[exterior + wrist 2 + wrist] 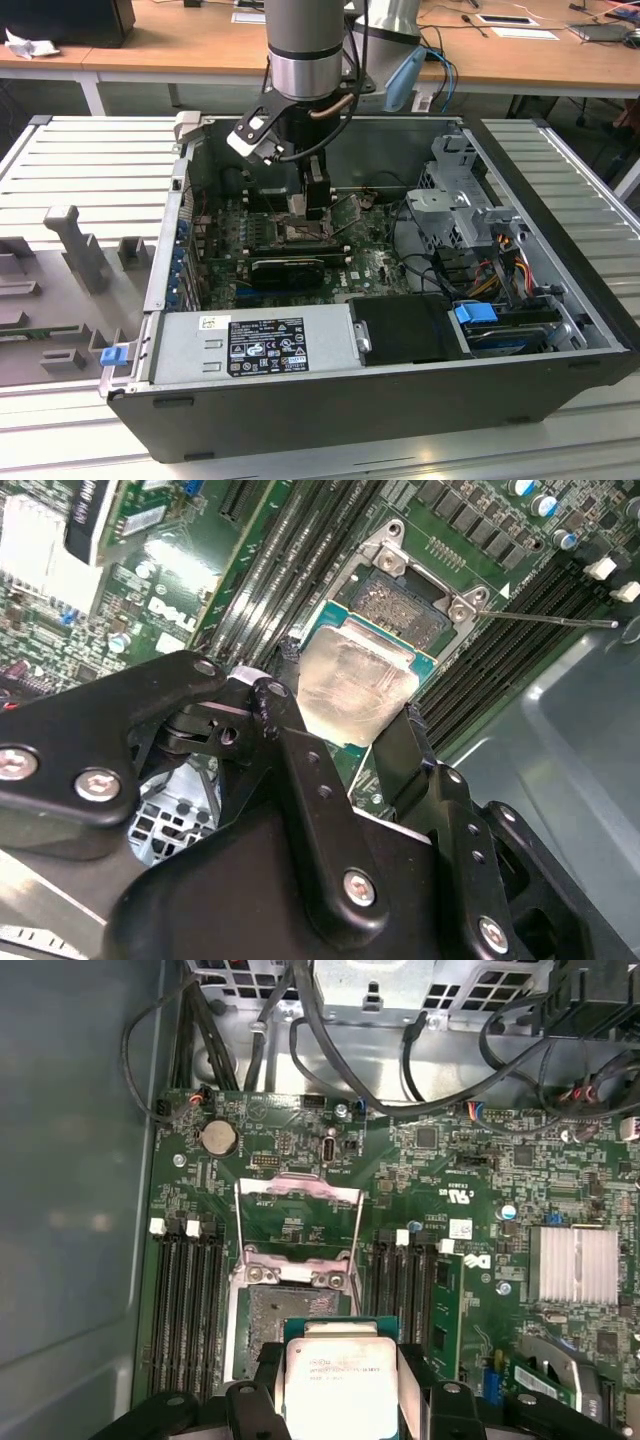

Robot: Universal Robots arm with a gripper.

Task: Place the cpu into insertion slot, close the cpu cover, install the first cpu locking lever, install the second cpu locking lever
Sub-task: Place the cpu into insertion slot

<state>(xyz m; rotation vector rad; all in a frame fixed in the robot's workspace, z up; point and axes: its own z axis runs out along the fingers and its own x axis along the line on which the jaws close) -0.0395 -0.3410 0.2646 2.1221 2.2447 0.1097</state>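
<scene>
A ribbed metal tabletop [100,150] carries an open computer case [400,400] lying on its side. The arm [305,50] reaches down into the case from above. A green motherboard [480,1160] covers the case floor. The black claw [305,205] hangs just above the board's middle. In both wrist views the claw [345,720] [340,1400] grips the cpu [360,685] [340,1385] by two opposite edges, silver top facing up. The cpu sits just over the open socket [290,1325] [400,605], partly overlapping it and not seated. The cover [297,1190] stands swung open beyond the socket. A thin lever [545,618] sticks out beside the socket.
</scene>
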